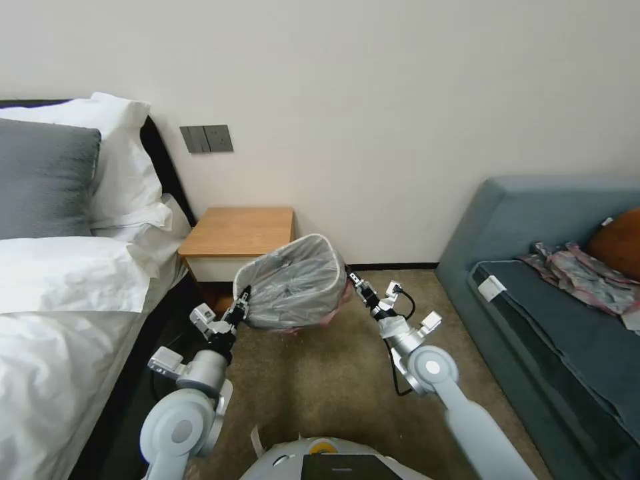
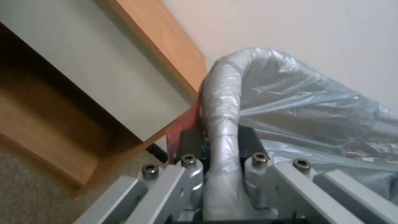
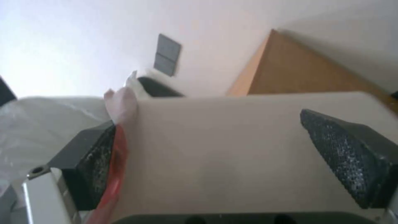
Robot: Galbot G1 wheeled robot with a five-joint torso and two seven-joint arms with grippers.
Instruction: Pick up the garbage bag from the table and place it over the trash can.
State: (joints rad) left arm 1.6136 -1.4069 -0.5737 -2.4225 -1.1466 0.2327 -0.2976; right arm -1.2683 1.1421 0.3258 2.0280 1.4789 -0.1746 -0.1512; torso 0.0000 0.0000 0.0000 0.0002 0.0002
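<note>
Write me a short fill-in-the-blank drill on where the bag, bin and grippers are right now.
1. The garbage bag already lines the ____.
2. The left gripper is ____ on the bag-covered rim.
3. The right gripper stands ____, one pad against the bag's pink edge.
4. The top of the table is made of ____.

Missing words: trash can; shut; open; wood

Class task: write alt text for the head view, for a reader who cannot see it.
A garbage bag lines a trash can held above the carpet before a wooden table. The left end effector and right end effector sit at opposite rim edges, between a bed and sofa.
</note>
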